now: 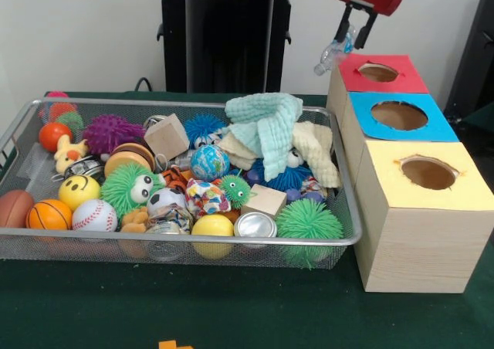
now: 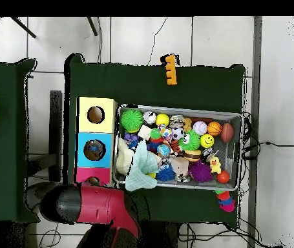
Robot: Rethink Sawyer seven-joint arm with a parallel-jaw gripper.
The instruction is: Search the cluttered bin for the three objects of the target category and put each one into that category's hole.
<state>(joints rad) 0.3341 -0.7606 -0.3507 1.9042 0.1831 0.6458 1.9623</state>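
The gripper (image 1: 353,38) hangs beside the red box (image 1: 382,84), its jaws closed on a clear plastic bottle (image 1: 330,55) (it dangles beside the red box's hole (image 1: 378,72)). The wire bin (image 1: 174,245), full of toys, sits on the green counter (image 1: 231,310) beside the boxes.

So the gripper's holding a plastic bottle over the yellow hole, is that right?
Not quite. The gripper holds the bottle beside the red hole, at the far end of the boxes, not over the yellow hole. The front view shows it.
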